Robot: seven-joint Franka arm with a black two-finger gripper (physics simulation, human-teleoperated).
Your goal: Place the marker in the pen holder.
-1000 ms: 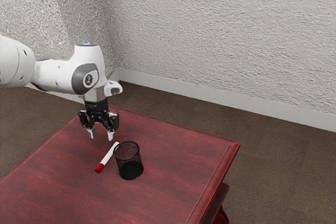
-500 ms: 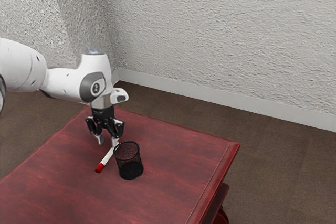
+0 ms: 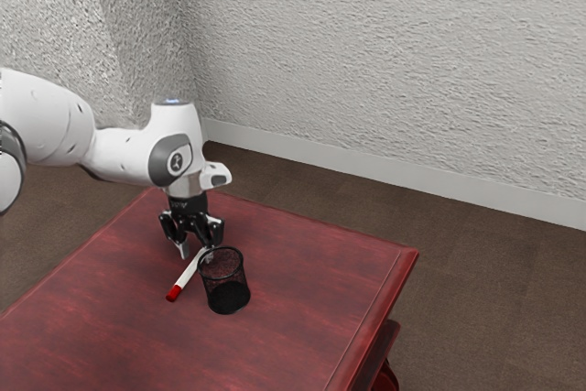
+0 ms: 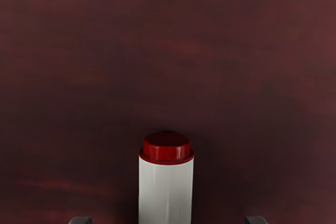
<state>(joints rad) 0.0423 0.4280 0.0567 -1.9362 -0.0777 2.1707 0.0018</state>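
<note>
1. Where the exterior view catches it, the end effector [image 3: 196, 255] is low over the surface [image 3: 302, 309], pointing down by the marker's white end. Open, fingers [image 3: 183, 251] spread apart, nothing gripped.
2. Exterior view, marker [image 3: 187, 276]: lying flat on the surface, outside the pen holder. White body, red cap [image 3: 172, 294] at the end away from the end effector. It lies at a slant, cap toward the exterior view's left, white end up near the fingers.
3. Exterior view, pen holder [image 3: 228, 298]: black mesh cup, upright, just beside the marker on the exterior view's right. Can't tell if the two touch.
4. Exterior view, rest: white arm [image 3: 119, 155] comes in from the exterior view's left. Surface is reddish wood. Behind it, brown floor [image 3: 494, 254], pale skirting board [image 3: 366, 168] and rough light-gray wall [image 3: 366, 61].
5. Wrist view, marker: one end seen close up, a short red plug with a rim, white barrel running between the two fingertips [image 4: 80, 220]. Clear space on both sides of the barrel, so no grip on it.
6. Wrist view, background: dark red wood grain of the surface, with darker shading around the marker.
</note>
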